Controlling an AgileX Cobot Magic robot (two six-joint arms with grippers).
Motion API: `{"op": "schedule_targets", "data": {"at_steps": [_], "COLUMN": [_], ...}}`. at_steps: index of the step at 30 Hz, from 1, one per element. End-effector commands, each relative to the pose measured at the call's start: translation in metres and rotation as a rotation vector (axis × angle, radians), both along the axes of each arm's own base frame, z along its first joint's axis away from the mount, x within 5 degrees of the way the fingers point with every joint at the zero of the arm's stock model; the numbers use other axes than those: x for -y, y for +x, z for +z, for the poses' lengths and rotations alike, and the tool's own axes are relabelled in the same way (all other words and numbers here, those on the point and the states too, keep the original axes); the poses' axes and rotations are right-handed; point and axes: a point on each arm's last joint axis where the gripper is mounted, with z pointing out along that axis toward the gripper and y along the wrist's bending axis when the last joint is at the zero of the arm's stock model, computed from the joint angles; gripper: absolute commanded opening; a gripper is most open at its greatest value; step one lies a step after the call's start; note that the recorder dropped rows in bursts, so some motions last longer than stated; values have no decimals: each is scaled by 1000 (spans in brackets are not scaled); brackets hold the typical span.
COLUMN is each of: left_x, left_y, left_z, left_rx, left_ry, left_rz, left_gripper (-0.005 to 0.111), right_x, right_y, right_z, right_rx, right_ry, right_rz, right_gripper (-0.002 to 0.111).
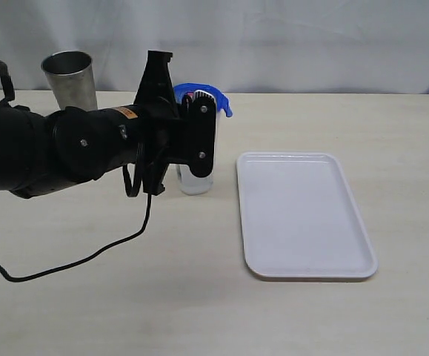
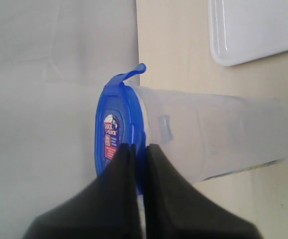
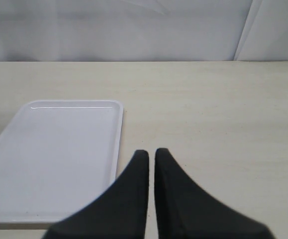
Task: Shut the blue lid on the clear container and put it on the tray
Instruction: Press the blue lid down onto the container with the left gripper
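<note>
Since both wrist views show the fingers head-on, we log the tool states first. Left tool [image 2: 136,147]: fingers drawn together, only a thin slit between them. Its tips sit against the rim of the blue lid [image 2: 110,134]. We cannot tell whether any part of the lid is pinched in the slit. Right tool [image 3: 151,152]: fingers likewise closed, holding nothing, over bare desk [image 3: 223,109].

Lid: seated over the mouth of the clear container [image 2: 223,134], sticker face towards the left tool. One snap tab on the far side from the tips stands flared outward, not folded down. We cannot judge the other tabs.

Container: upright on the desk, directly at the left tool's tips, off the tray [image 3: 59,149]. From the exterior view, the tray lies on the far side of the container from the left arm, near it but not touching. The right tool's tips are high over the desk, well away from the tray, and the tray lies off to their left.

Other items: a steel cup [image 1: 70,78] stands behind the left arm, well apart from the left tool. A black cable [image 1: 88,258] trails from the left wrist across the desk.
</note>
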Motion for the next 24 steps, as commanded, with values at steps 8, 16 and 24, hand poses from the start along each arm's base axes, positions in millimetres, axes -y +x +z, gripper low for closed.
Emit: {"op": "schedule_targets", "data": {"at_steps": [8,16,24], "left_x": [2,2,2], "left_y": [-5,-4,-4], "left_z": [0,0,0], "left_rx": [-32,-30,-39], "left_ry": [-2,-12,-24], "left_rz": [-19,-9,0], "left_gripper": [0,0,0], "right_x": [0,0,0], "right_y": [0,0,0], "right_z": [0,0,0], "right_rx": [8,8,8], "right_ry": [-1,-1,-1], "right_rz": [-6,-6,-6], "right_gripper": [4,4,4]}}
